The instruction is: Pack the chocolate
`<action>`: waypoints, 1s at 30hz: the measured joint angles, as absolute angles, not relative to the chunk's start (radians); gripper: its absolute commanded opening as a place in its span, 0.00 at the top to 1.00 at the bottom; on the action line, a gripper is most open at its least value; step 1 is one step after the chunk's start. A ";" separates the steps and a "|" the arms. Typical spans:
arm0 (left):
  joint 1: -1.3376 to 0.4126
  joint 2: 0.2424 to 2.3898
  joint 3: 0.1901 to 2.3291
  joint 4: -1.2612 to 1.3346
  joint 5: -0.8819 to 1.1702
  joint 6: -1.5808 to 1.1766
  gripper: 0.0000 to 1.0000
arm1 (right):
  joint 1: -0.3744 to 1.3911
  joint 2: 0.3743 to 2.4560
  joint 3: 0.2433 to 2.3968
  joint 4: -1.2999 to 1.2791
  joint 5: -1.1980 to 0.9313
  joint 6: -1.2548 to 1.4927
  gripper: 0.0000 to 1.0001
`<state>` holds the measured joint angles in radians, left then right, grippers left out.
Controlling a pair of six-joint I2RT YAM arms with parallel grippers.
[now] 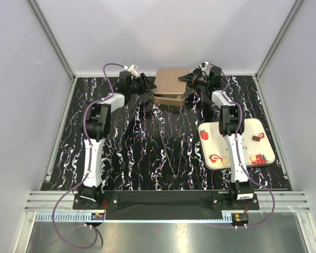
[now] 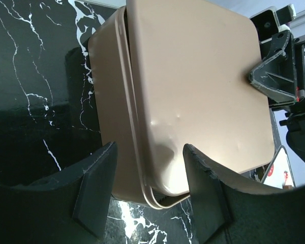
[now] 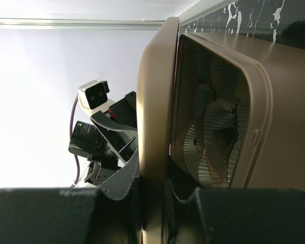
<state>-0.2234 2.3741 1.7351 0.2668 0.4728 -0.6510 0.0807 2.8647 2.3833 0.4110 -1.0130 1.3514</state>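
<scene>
Seen from above, a tan box stood at the far side of the marbled table, flanked by the left gripper and right gripper. The chocolate lay well apart from both, on a white tray partly hidden by the right arm. In the left wrist view, the left gripper was astride the box's near corner, and whether it touched could not be told. The right gripper met the lid's far edge. In the right wrist view, the right gripper was clamped on the raised lid, baring paper cups inside the box.
</scene>
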 measured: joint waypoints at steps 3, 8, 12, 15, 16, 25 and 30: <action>-0.223 2.374 1.735 0.255 0.471 -0.643 0.41 | 0.080 2.864 2.378 0.401 -1.012 1.340 0.77; -0.223 2.374 1.735 0.242 0.471 -0.635 0.42 | 0.079 2.863 2.349 0.369 -1.011 1.318 0.67; -0.223 2.374 1.735 0.234 0.471 -0.632 0.42 | 0.075 2.838 2.321 0.359 -1.003 1.294 0.64; -0.223 2.374 1.735 0.233 0.471 -0.632 0.42 | 0.069 2.825 2.304 0.352 -0.996 1.289 0.61; -0.223 2.374 1.735 0.233 0.471 -0.630 0.42 | 0.069 2.823 2.303 0.348 -0.994 1.287 0.61; -0.223 2.374 1.734 0.232 0.471 -0.624 0.42 | 0.064 2.798 2.303 0.240 -0.979 1.214 0.58; -0.223 2.373 1.733 0.224 0.470 -0.615 0.42 | 0.055 2.772 2.258 0.234 -0.969 1.196 0.57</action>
<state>-0.2234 2.3726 1.7332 0.2241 0.4702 -0.6151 0.0547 2.7720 2.2581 0.2337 -0.9691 1.1961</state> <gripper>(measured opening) 0.583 0.420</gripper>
